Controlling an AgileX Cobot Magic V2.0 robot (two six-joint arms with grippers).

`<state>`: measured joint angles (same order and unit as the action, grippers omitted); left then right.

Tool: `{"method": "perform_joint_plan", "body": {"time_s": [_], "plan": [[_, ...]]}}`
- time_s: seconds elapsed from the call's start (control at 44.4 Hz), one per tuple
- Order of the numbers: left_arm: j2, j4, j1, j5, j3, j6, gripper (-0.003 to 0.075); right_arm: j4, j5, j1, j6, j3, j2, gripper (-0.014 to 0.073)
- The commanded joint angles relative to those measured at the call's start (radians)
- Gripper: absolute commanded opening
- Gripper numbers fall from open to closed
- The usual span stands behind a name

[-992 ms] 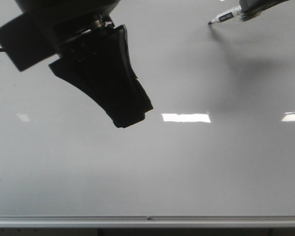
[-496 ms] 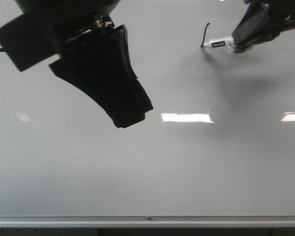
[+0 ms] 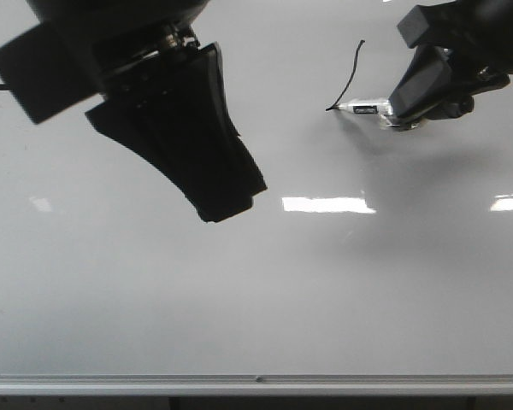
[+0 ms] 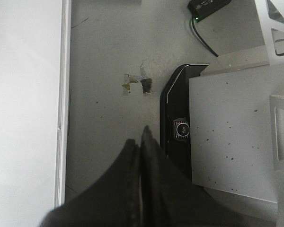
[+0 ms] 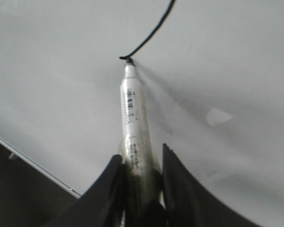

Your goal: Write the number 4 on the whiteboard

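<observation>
Right end effector (image 3: 393,115) gripping marker (image 3: 363,107), tip touching whiteboard (image 3: 325,290) at curved stroke (image 3: 349,75); left end effector (image 4: 139,142) hanging closed, empty.

The marker (image 5: 135,127) carries a label with a small barcode and dark print, too blurred to read. On the whiteboard (image 3: 325,290) stands only one curved black stroke (image 3: 349,75), no complete numeral.

We see a black stroke (image 3: 350,75) on the pale grey-white board (image 3: 256,290), a white marker (image 5: 134,118) with black tip, black grippers (image 3: 231,192)
</observation>
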<state>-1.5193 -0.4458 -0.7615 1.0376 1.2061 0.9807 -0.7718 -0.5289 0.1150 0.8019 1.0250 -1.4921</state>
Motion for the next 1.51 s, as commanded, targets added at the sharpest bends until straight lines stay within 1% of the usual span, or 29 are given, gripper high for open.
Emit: {"method": "perform_joint_plan", "body": {"time_s": [0.0,0.203,0.293,0.361,0.496,0.563,0.699,0.834,0.946,1.397,1.487], "plan": [[0.040,-0.039,-0.007,-0.018,0.032,-0.005,-0.0020,-0.017,0.048,-0.064,-0.008,0.006,0.065,-0.0105],[0.040,-0.039,-0.007,-0.018,0.032,-0.005,-0.0020,0.013,0.036,-0.233,-0.008,-0.048,0.127,-0.0105],[0.040,-0.039,-0.007,-0.018,0.032,-0.005,-0.0020,0.013,-0.003,-0.258,-0.008,-0.051,0.148,-0.0105],[0.040,-0.039,-0.007,-0.018,0.032,-0.005,-0.0020,0.011,-0.026,-0.251,-0.008,-0.051,0.178,-0.0105],[0.040,-0.039,-0.007,-0.018,0.032,-0.005,-0.0020,0.005,-0.055,-0.205,-0.008,-0.035,0.273,-0.0105],[0.040,-0.039,-0.007,-0.018,0.032,-0.005,-0.0020,-0.003,-0.059,-0.181,-0.008,-0.006,0.281,-0.0105],[0.040,-0.039,-0.007,-0.018,0.032,-0.005,-0.0020,-0.004,-0.076,-0.144,-0.038,0.073,0.228,-0.0105],[0.040,-0.039,-0.007,-0.018,0.032,-0.005,-0.0020,-0.004,-0.112,-0.137,-0.077,0.160,0.133,-0.0105],[0.040,-0.039,-0.007,-0.018,0.032,-0.005,-0.0020,-0.004,-0.148,-0.137,-0.104,0.202,0.076,-0.0105],[0.040,-0.039,-0.007,-0.018,0.032,-0.005,-0.0020,0.035,-0.156,-0.137,-0.147,0.218,0.019,-0.0105],[0.040,-0.039,-0.007,-0.018,0.032,-0.005,-0.0020,0.066,-0.163,-0.137,-0.171,0.218,0.018,-0.0105]]}}
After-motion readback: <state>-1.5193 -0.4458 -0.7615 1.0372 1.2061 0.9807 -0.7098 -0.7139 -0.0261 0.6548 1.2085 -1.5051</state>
